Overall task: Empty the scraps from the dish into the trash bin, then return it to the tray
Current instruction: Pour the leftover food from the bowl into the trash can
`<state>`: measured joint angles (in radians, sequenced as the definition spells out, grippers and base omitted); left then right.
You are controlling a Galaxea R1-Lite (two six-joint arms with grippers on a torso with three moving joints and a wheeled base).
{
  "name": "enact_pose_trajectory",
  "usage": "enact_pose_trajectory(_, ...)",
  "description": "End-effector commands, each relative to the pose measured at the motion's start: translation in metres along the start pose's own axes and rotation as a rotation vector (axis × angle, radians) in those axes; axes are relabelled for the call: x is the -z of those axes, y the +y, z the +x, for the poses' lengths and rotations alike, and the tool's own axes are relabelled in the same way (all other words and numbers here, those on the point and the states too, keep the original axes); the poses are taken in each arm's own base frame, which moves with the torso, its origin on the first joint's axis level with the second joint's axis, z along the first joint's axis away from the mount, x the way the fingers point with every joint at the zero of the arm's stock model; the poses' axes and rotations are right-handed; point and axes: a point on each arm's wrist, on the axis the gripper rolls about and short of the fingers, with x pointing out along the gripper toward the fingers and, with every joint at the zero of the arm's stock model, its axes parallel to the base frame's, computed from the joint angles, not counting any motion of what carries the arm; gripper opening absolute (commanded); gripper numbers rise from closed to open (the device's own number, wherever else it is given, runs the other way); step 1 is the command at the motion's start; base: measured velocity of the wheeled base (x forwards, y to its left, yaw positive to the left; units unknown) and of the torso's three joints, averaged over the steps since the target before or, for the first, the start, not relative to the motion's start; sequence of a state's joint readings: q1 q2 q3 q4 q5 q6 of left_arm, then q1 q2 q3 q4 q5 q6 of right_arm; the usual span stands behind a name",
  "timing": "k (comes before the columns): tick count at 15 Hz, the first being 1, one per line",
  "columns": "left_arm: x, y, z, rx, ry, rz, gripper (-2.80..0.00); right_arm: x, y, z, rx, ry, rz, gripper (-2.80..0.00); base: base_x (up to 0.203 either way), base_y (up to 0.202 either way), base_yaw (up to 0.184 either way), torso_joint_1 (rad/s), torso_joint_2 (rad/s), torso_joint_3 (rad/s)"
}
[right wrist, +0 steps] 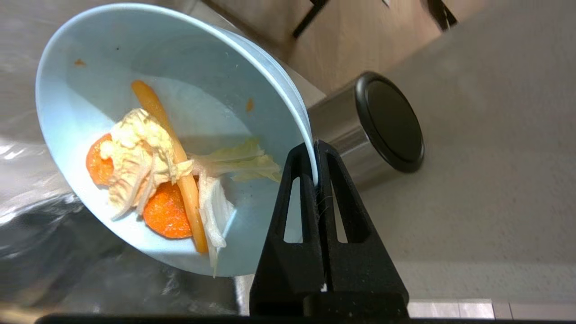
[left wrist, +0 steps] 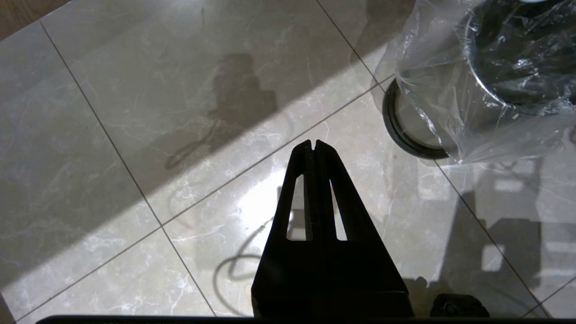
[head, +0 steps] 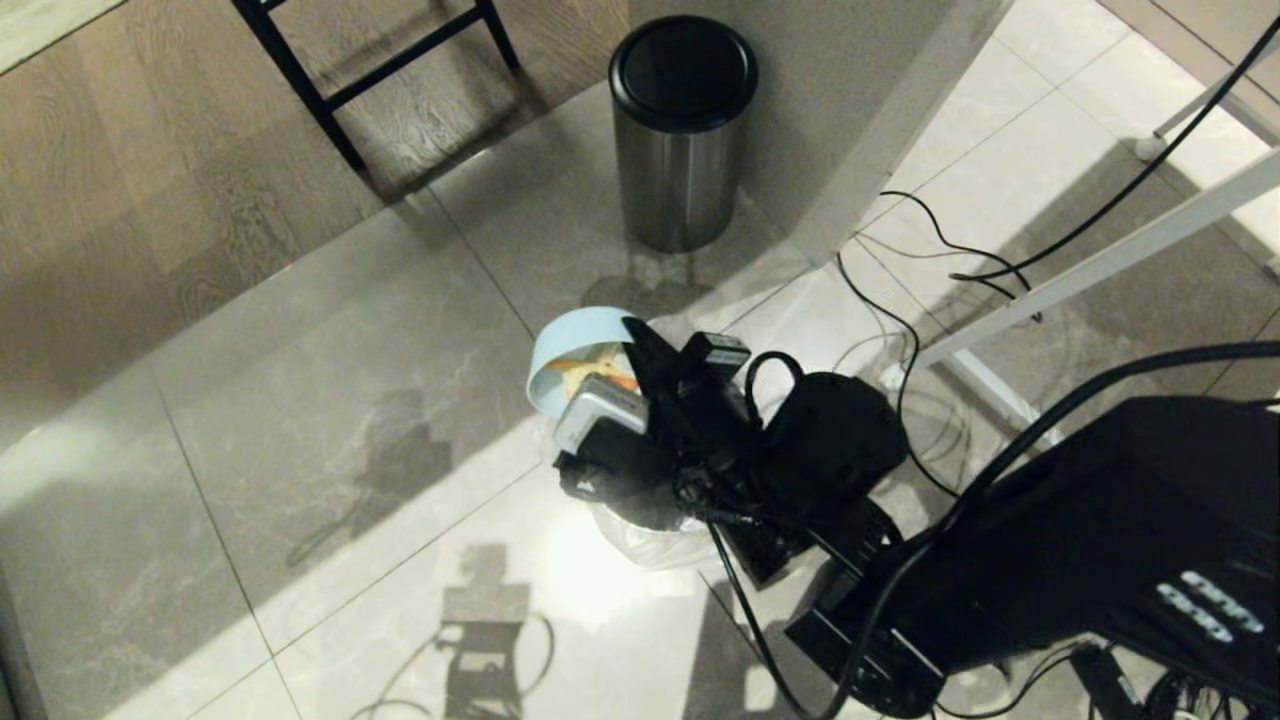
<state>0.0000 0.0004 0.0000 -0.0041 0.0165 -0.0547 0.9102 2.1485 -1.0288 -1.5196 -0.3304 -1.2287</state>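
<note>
A hard diagonal band of light crosses the glossy grey marble-patterned floor tiles (head: 330, 400), leaving deep shade beyond it. Sharp shadows of robot parts and looped cables fall on those tiles. White glare blooms on the tiles beside the crinkly clear plastic bag lining the small round metal bin (left wrist: 454, 85), and the bag itself sparkles with highlights. The steel cylinder bin with a black domed lid (head: 683, 130) stands in dimmer, softer light. In the right wrist view the tilted pale blue glossy bowl (right wrist: 90, 81) is evenly lit and sharp; the plastic beneath it is blurred.

Tilted dish (right wrist: 180, 90) holds scraps (right wrist: 157, 180) above trash bin (left wrist: 495, 81).
</note>
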Motion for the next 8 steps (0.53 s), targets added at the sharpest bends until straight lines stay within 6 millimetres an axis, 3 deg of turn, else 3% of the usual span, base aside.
enact_pose_trajectory(1, 0.0, 0.0, 0.0, 0.0, 0.001, -0.001, -2.8, 0.003, 0.003, -0.007, -0.01, -0.008, -0.011, -2.8, 0.0, 0.0, 0.0, 0.0, 0.0, 0.0)
enact_pose_trajectory(8, 0.0, 0.0, 0.0, 0.0, 0.001, -0.001, -2.8, 0.013, 0.011, -0.021, -0.094, -0.068, -0.061, -2.8, 0.0, 0.0, 0.0, 0.0, 0.0, 0.0)
